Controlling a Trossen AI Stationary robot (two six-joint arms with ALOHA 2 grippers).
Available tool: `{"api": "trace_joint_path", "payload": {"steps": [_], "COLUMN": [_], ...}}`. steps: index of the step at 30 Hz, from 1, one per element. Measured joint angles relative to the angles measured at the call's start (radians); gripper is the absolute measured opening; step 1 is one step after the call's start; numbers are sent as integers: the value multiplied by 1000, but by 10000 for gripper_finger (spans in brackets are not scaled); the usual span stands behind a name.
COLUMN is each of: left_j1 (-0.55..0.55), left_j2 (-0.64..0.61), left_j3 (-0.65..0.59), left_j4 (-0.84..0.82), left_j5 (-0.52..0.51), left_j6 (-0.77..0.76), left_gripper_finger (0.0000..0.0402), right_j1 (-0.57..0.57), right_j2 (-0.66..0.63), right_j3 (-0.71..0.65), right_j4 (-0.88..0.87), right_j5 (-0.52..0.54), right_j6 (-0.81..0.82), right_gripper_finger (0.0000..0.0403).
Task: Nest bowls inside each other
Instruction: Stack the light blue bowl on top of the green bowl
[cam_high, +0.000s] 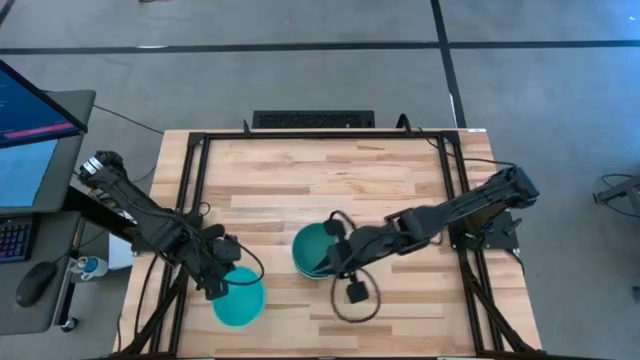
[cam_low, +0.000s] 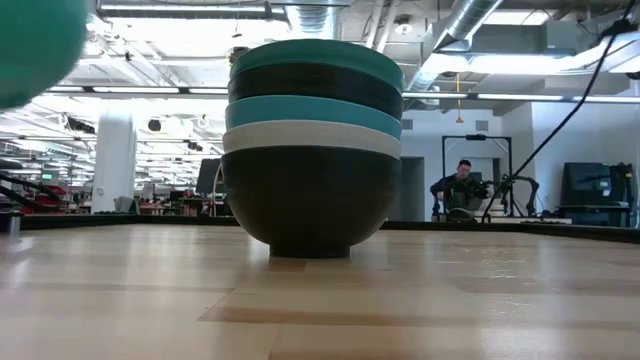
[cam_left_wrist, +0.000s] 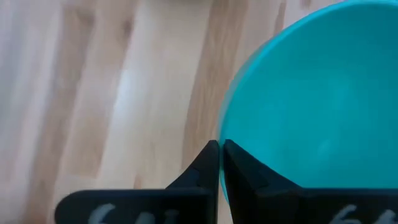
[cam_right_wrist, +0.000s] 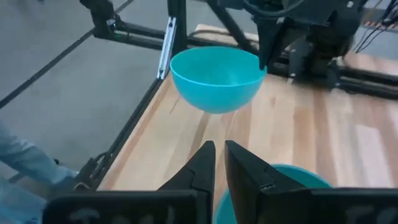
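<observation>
A stack of five nested bowls (cam_high: 312, 245) stands on its black bottom bowl on the table (cam_low: 312, 150); going up it is black, white, cyan, dark, then teal. The top rim shows in the right wrist view (cam_right_wrist: 292, 180). A sixth cyan bowl (cam_high: 242, 302) is in the air near the table's near-left part (cam_low: 30, 40) (cam_right_wrist: 214, 78). My left gripper (cam_left_wrist: 221, 146) (cam_high: 222, 282) is shut on it. My right gripper (cam_right_wrist: 219, 149) (cam_high: 338, 262) is slightly open above the stack's near-right rim, and I see no touch. My left gripper pinches the cyan bowl's rim (cam_left_wrist: 225, 134) between its two fingers, one finger inside the bowl and one outside. The fingers come from above, pointing down (cam_right_wrist: 261, 59). The bowl is lifted clear of the table and sits about upright, mouth up.
Black frame rails (cam_high: 195, 190) run along the table's left, right and far sides. A keyboard (cam_high: 312, 119) lies past the far edge and a monitor (cam_high: 30, 120) stands off to the left. A cable loop (cam_high: 355, 300) hangs near my right gripper. A person (cam_low: 460, 185) sits far back in the room.
</observation>
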Motion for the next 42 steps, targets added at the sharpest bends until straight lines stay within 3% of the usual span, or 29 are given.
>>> {"api": "trace_joint_path", "payload": {"steps": [8,14,17,23,31,37,42], "left_j1": [85,188,249,334,478,564,618], "left_j2": [0,2,2,3,47,157,222], "left_j3": [135,231,267,303,304,305,305], "left_j4": [-27,5,18,18,55,199,245], "left_j5": [-102,-148,-131,-120,4,133,172], "left_j6": [43,159,199,249,258,353,393], "left_gripper_finger": [0,0,0,0,0,0,0], "right_j1": [0,-2,-3,-15,-22,-23,-29], "right_j2": [-158,-197,-235,-372,-570,-634,-645], "right_j3": [0,-9,-91,-378,-666,-725,-759], "right_j4": [-131,-210,-119,192,393,394,370], "right_j5": [23,23,20,19,89,105,113], "right_j6": [-68,-69,-66,29,141,142,146], "right_gripper_finger": [59,59,59,59,59,59,59]}}
